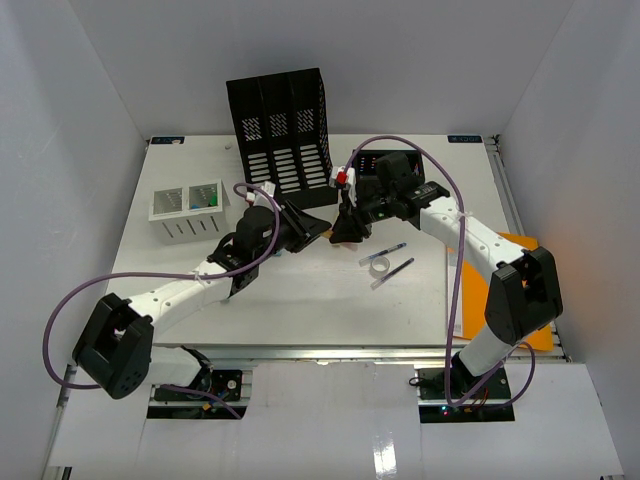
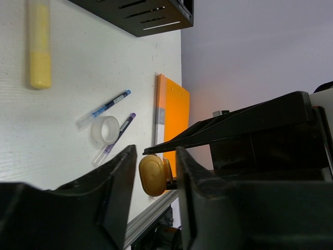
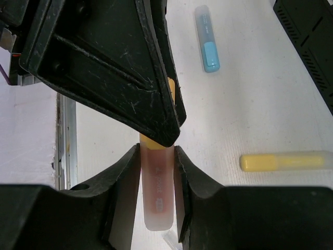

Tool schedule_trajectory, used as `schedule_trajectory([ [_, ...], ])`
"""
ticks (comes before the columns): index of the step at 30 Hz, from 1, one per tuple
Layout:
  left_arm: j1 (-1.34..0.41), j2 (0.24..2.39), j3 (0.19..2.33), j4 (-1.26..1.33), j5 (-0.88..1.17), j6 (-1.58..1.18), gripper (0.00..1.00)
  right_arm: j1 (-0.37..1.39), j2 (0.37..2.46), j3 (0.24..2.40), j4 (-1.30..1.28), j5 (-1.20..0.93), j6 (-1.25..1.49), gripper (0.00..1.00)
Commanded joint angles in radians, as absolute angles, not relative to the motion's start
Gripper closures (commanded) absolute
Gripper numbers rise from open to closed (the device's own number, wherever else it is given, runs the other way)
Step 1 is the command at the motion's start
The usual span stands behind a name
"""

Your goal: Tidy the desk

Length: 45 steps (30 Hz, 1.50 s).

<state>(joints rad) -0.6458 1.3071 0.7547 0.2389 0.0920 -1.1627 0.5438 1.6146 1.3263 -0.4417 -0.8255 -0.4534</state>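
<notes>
The desk is stretching white and flat across the whole overhead view, with its silver rail running along the near edge just ahead of the two arm bases. Above its middle the two arms are meeting. The right gripper is clamping an orange highlighter across its barrel, both pads pressing on the sides. The left gripper is standing narrow around that highlighter's amber cap. A sliver of gap is showing on one side of the cap, so I cannot tell whether its jaws are actually gripping. On the desk surface just right of the meeting point, a blue pen, a clear tape roll and a purple pen are lying close together, the roll sitting between the two pens. A yellow highlighter and a blue highlighter are lying flat and apart from each other, nearer the black file organizer, which is standing upright at the far middle edge. A white pen holder with compartments is sitting toward the left side. An orange folder is lying at the desk's right edge, partly under the right arm.
</notes>
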Motion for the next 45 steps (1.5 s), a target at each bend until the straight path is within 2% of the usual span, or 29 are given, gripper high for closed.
schedule_trajectory([
  [1,-0.652,1.302,0.786,0.236,0.08,-1.165,0.62,0.551,1.579,1.317,-0.416,-0.854,-0.462,0.82],
  [5,-0.652,1.295,0.785,0.236,0.083,-1.159,0.78,0.554,1.566,1.312,-0.427,-0.853,-0.489,0.65],
  [9,-0.652,1.264,0.779,0.205,0.059,-1.131,0.86,0.554,1.551,1.305,-0.444,-0.853,-0.52,0.24],
  [12,-0.652,1.226,0.799,0.1,-0.016,-1.056,0.89,0.553,1.524,1.293,-0.459,-0.846,-0.553,0.11],
  [17,-0.589,1.115,0.845,-0.127,-0.127,-0.888,0.89,0.512,1.459,1.226,-0.466,-0.881,-0.592,0.1],
  [24,-0.291,0.998,0.935,-0.342,-0.156,-0.657,0.89,0.396,1.347,1.08,-0.461,-0.967,-0.667,0.1],
  [30,-0.033,1.127,1.129,-0.383,-0.221,-0.499,0.89,0.284,1.319,1.017,-0.464,-1.086,-0.692,0.1],
  [33,0.042,1.224,1.195,-0.368,-0.258,-0.459,0.89,0.274,1.305,0.995,-0.459,-1.106,-0.707,0.1],
  [37,0.117,1.319,1.275,-0.352,-0.309,-0.402,0.89,0.273,1.308,0.977,-0.459,-1.092,-0.731,0.1],
  [45,0.168,1.387,1.297,-0.307,-0.342,-0.338,0.88,0.273,1.285,0.978,-0.464,-1.074,-0.749,0.1],
])
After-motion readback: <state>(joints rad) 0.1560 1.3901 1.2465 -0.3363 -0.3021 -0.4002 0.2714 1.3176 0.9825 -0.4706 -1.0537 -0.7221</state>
